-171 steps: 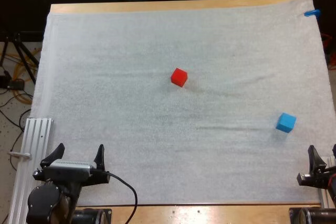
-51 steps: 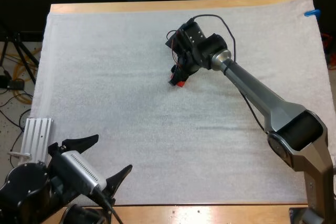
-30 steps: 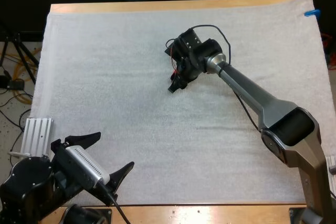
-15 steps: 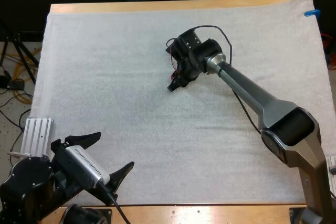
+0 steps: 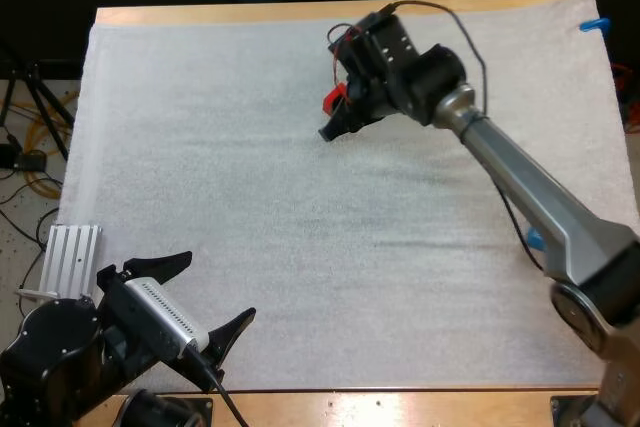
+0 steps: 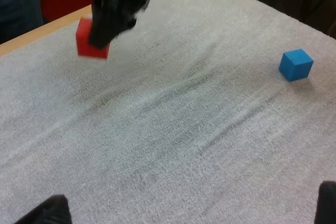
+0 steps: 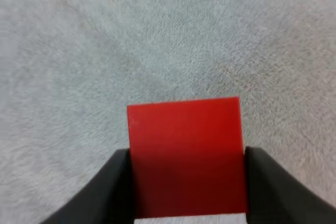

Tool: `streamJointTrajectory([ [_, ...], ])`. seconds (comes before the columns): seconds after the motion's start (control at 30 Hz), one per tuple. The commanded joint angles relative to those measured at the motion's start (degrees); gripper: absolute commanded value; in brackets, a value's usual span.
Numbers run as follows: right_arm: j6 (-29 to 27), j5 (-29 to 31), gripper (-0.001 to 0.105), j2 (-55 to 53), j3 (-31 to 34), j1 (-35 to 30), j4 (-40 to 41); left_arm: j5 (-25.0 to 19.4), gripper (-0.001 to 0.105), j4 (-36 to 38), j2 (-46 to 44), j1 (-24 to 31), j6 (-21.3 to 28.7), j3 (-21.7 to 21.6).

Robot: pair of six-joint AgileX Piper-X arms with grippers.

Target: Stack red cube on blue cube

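One red cube (image 5: 333, 99) newly lifted, held by right end effector (image 5: 335, 115), one blue cube (image 6: 295, 64) apart, left end effector (image 5: 220, 285) wide.

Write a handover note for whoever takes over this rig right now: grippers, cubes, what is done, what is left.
Right gripper: shut on the small red cube, held above the white mat near its far middle.
Left gripper: open, holding nothing, at the mat's near left corner.
Small blue cube: on the mat toward its right side, nothing on it.
Done: red cube grasped.
Left: carry it over the blue cube, set it on top, release.
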Motion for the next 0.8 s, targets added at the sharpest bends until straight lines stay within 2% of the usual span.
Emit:
streamJointTrajectory([
  [0.0,0.8,-0.1,0.009,-1.7,-0.5,-0.6,2.3,0.0,0.087,-0.3,0.0,-0.1,-0.1,0.0],
  [0.43,2.2,0.1,0.009,-13.7,0.8,-7.1,13.6,0.0,0.087,-0.3,0.0,-0.1,-0.1,0.0],
  [0.53,2.2,1.7,0.009,-18.0,3.9,-9.1,14.2,0.0,0.087,-0.3,0.0,-0.1,-0.1,0.0],
  [0.77,2.3,3.0,0.009,-29.9,16.2,-13.7,14.2,0.0,0.087,-0.3,0.0,-0.1,-0.1,0.0],
])
